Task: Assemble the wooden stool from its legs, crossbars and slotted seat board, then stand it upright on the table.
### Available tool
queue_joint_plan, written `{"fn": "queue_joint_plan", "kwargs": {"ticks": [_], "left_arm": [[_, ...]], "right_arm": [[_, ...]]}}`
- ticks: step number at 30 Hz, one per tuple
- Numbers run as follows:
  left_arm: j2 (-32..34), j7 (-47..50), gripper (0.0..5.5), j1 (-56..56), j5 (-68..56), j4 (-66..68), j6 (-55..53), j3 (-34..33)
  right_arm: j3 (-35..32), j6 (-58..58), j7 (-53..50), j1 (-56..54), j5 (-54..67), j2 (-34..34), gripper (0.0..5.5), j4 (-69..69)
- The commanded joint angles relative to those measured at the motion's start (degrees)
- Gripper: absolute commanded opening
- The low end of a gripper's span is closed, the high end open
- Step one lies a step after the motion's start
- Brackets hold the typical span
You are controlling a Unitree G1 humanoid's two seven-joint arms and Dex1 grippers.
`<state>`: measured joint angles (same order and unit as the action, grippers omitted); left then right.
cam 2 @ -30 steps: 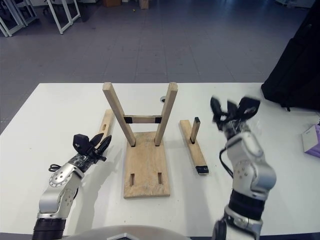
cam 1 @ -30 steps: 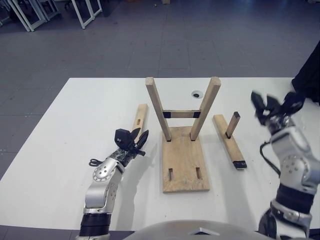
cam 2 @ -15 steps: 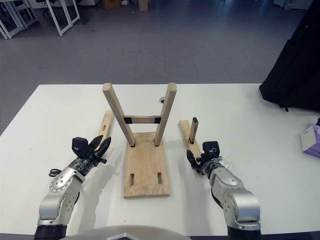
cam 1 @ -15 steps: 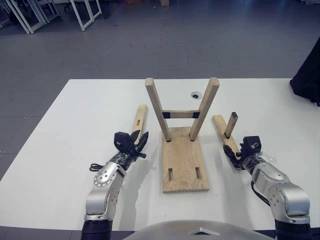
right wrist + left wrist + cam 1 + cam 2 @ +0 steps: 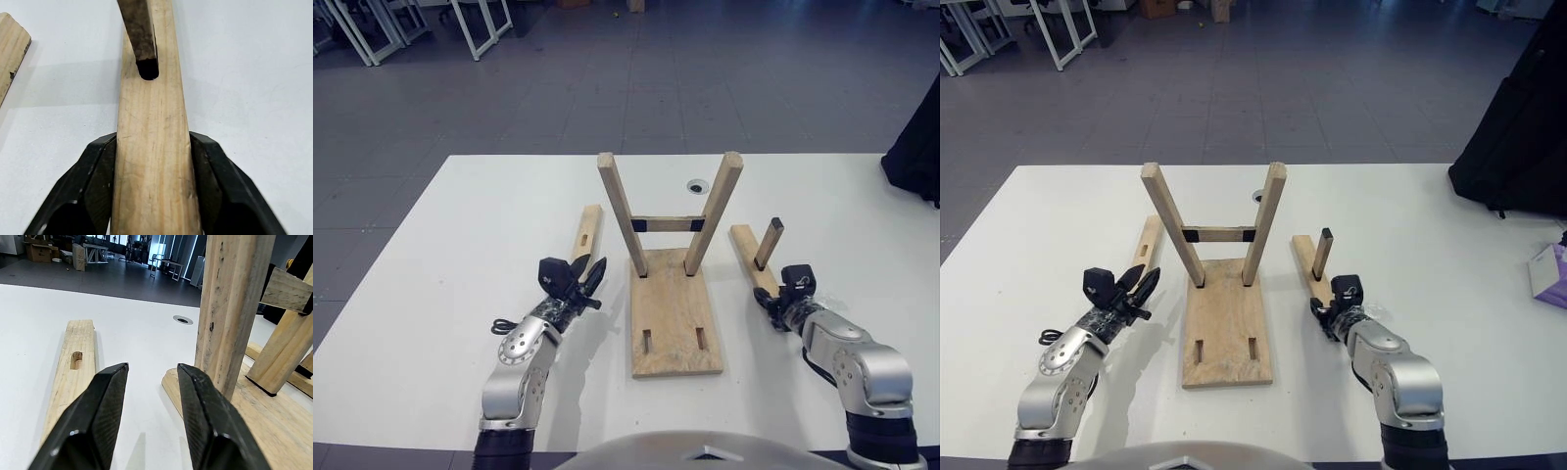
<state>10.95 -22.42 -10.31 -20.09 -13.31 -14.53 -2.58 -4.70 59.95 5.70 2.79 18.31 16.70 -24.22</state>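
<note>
Stool seat board of pale wood lies flat on the white table. Nearest, the black right gripper is closed on the loose wooden leg at its end, so it may tip and slip. The black left gripper is part open, holding nothing. Farther off, the standing leg pair could get bumped.

The loose leg is covered at its near end by the right gripper; the upright legs are cut off at the top in the left wrist view

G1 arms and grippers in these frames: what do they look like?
Left arm and right arm: rounded silver-grey housings, black lower cuffs, black cables near the wrists. Left gripper and right gripper: black, two tapered jaws each.
</note>
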Motion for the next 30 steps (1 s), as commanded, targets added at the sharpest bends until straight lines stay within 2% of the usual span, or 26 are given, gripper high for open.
{"fn": "queue_joint_plan", "kwargs": {"ticks": [1,3,6,9,12,13,15,20,25,30], "left_arm": [[1.1,-1.1,1.83,1.4,-1.0,-0.5,-0.8,-0.7],[0.7,-2.2,1.83,1.8,-3.0,-1.3,0.0,-1.6],[0.6,-5.4,1.83,2.6,-6.7,-2.4,0.4,-1.9],[1.5,-8.8,1.83,3.1,-9.5,-2.7,-0.6,-1.5],[2.0,-14.8,1.83,2.4,-19.0,-5.5,-4.3,-2.1],[2.5,-16.5,1.83,2.2,-22.0,-6.5,-5.9,-2.4],[4.3,-20.0,1.83,1.6,-28.0,-8.2,-10.1,-2.3],[8.5,-24.7,2.73,-0.1,-42.6,-14.1,-19.5,-2.9],[10.4,-21.6,3.51,3.6,-56.1,-15.1,-25.6,-4.8],[10.9,-18.1,3.53,5.9,-60.5,-14.7,-27.4,-5.1]], "right_arm": [[-2.5,-1.6,1.6,-2.3,2.0,-2.3,2.04,2.5],[-8.1,-10.5,5.2,-6.1,6.1,-4.7,2.04,4.9],[-16.2,-17.5,10.9,-11.2,15.1,-7.0,2.03,10.2],[-21.8,-18.7,17.4,-12.9,27.6,-8.5,2.03,12.2],[-22.9,-13.3,28.3,-13.8,47.9,-7.7,2.03,7.8],[-22.2,-11.8,30.7,-13.7,51.9,-6.8,2.03,6.3],[-18.0,-10.5,37.0,-10.7,52.3,-3.7,2.03,2.6],[-6.4,-12.1,48.4,-3.3,45.5,2.5,2.03,-1.8],[3.2,-15.0,53.2,-1.6,39.5,4.2,2.03,-1.4],[8.7,-16.3,54.6,-0.9,36.8,5.2,2.03,-1.4]]}}
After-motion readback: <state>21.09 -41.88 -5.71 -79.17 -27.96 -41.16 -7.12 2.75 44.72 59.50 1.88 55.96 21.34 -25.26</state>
